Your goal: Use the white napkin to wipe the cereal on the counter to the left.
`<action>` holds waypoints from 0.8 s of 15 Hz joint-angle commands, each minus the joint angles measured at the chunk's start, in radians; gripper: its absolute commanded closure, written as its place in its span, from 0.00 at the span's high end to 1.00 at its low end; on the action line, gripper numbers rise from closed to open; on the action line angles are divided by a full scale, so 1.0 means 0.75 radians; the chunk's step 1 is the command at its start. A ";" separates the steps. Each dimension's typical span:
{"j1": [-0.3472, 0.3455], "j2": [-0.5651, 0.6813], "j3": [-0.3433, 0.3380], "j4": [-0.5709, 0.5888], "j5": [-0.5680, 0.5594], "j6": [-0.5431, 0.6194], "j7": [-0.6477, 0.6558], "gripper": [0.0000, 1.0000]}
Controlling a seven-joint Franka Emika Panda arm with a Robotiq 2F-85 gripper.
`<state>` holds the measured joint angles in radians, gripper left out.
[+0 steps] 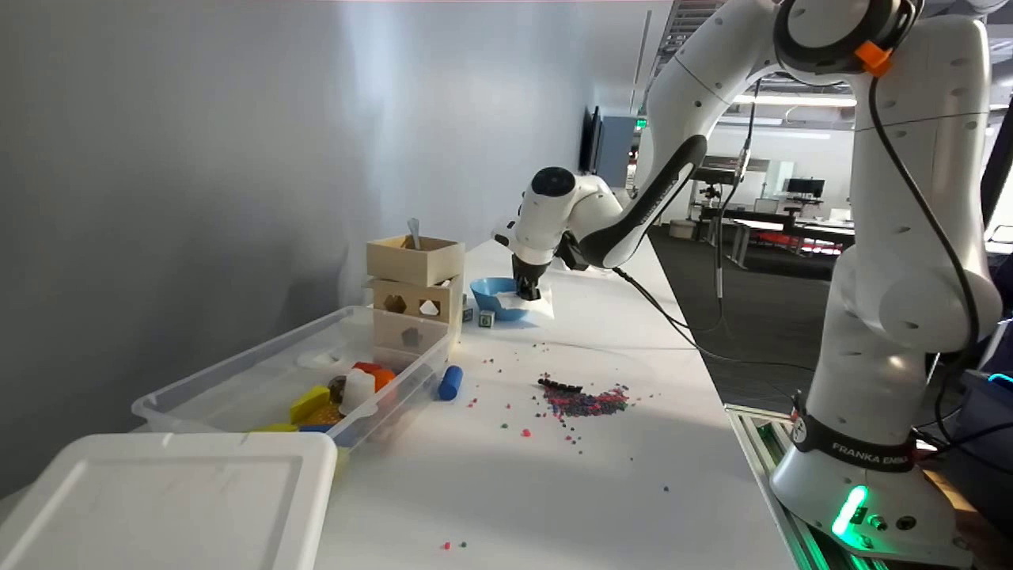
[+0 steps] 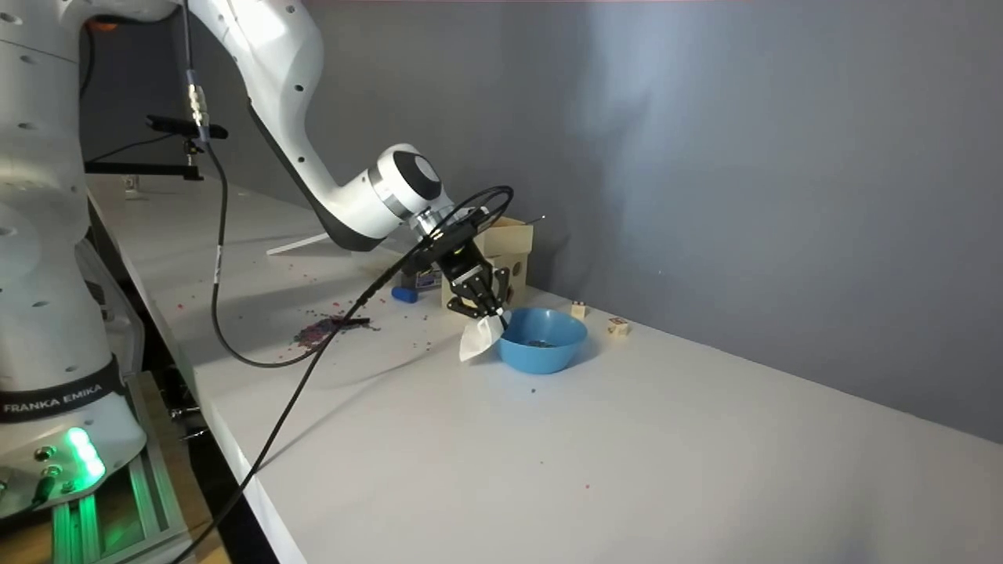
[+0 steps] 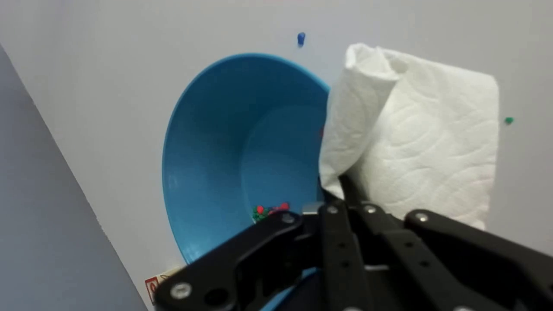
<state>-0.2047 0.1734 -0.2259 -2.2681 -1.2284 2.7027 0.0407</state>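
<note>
A white robot arm (image 1: 700, 83) bends low over a long white counter (image 1: 601, 507), its black gripper (image 3: 339, 190) clamped on a white napkin (image 3: 427, 138) at the rim of a blue bowl (image 2: 541, 360). The tips are drawn together with the embossed paper pinched between them; seen from the wrist, one edge folds up across the bowl's rim while the rest spreads to the side away from the bowl (whether paper or gripper touches the bowl cannot be told). In an exterior view the napkin (image 2: 479, 338) droops just beside the bowl, its lower corner close to the counter.

The cereal (image 1: 589, 402), a loose dark purple-red patch with strays scattered around it, lies on the counter well apart from the napkin, a ridged black strip (image 1: 560, 385) along its edge. A few red and green bits (image 3: 260, 211) sit in the bottom of the bowl; a blue bit (image 3: 301, 39) and a green bit (image 3: 509, 120) rest on the counter nearby. Near the bowl, by a gray wall (image 2: 744, 196), are small lettered blocks (image 2: 617, 327) and a stack of pale wooden boxes (image 1: 411, 267). A blue cylinder (image 1: 450, 382) lies beside a clear plastic bin (image 1: 237, 388) with yellow and orange toys (image 1: 310, 404) inside, and a large white lid (image 1: 170, 507) occupies the foreground. A green light (image 1: 851, 509) glows on the arm's base.
</note>
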 commanded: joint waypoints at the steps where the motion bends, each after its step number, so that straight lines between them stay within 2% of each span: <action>1: -0.018 -0.066 0.006 -0.044 0.021 0.047 -0.030 0.00; 3: -0.007 -0.102 -0.009 -0.036 -0.036 0.080 0.069 0.00; 5: -0.005 -0.173 0.001 -0.055 0.031 0.084 0.065 0.00; 8: 0.002 -0.284 0.032 -0.144 0.212 0.037 -0.138 0.00; 12: 0.029 -0.387 0.051 -0.238 0.306 -0.075 -0.258 0.00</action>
<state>-0.1942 -0.0309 -0.1987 -2.3686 -1.0528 2.7098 -0.0797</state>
